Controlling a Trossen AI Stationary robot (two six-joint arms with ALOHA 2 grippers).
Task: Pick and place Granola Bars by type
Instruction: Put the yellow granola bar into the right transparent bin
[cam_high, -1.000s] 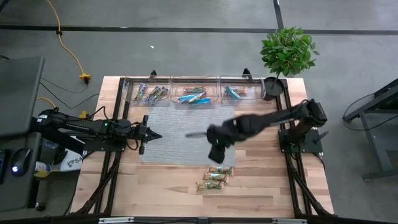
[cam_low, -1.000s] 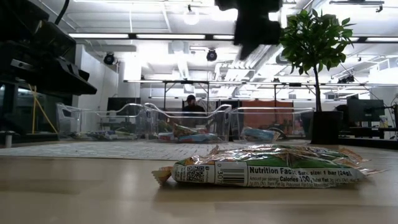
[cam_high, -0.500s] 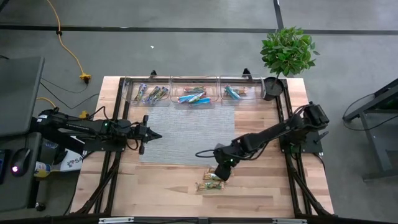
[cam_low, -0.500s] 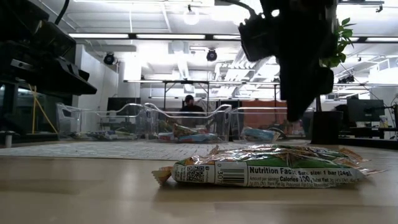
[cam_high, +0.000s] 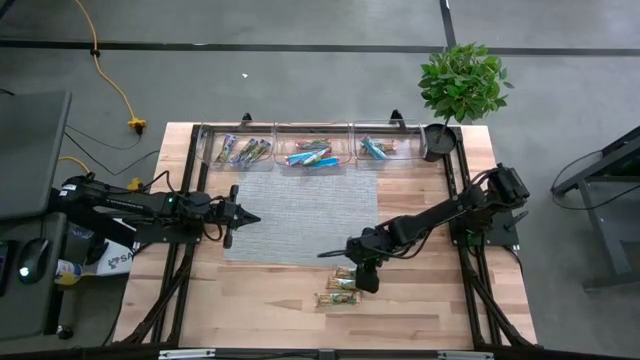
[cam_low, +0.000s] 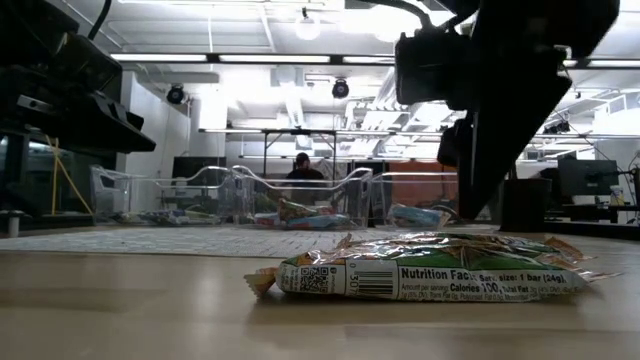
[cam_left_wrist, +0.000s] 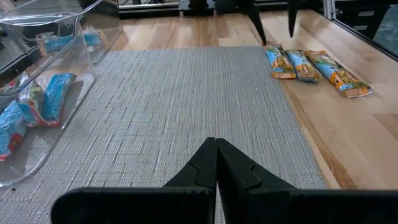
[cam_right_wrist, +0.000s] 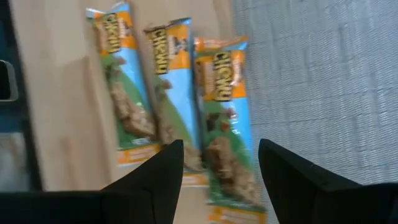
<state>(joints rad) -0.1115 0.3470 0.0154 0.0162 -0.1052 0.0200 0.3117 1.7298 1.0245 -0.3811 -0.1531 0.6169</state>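
- Three slim granola bars in shiny blue, green and orange wrappers (cam_right_wrist: 217, 118) lie side by side on the bare wood of the light wooden table (cam_high: 250, 300), near its front edge and just off the corner of the grey woven mat (cam_high: 295, 215). In the high view they show as a small cluster (cam_high: 343, 285); the left wrist view shows them in a row beside the mat's edge (cam_left_wrist: 308, 65).
- From table height, the nearest bar (cam_low: 430, 270) lies flat, its nutrition panel facing the camera.
- Right gripper (cam_right_wrist: 217, 165): directly above the three bars, its dark fingers (cam_right_wrist: 149, 180) spread apart with the bars visible in the gap between them; nothing is held. In the high view it sits at the cluster (cam_high: 362, 262), the arm reaching in from the table's right side.
- Left gripper (cam_left_wrist: 216, 168): over the left part of the mat, its fingers pressed together, nothing between them; seen from above at the mat's left edge (cam_high: 240, 217).
- Three clear plastic bins (cam_high: 310, 150) stand in a row along the far edge of the table, each holding several wrapped bars.
- A green potted plant (cam_high: 460, 85) stands at the far right corner, just beside the bins.
- A person (cam_low: 300, 168) shows in the room behind the bins.
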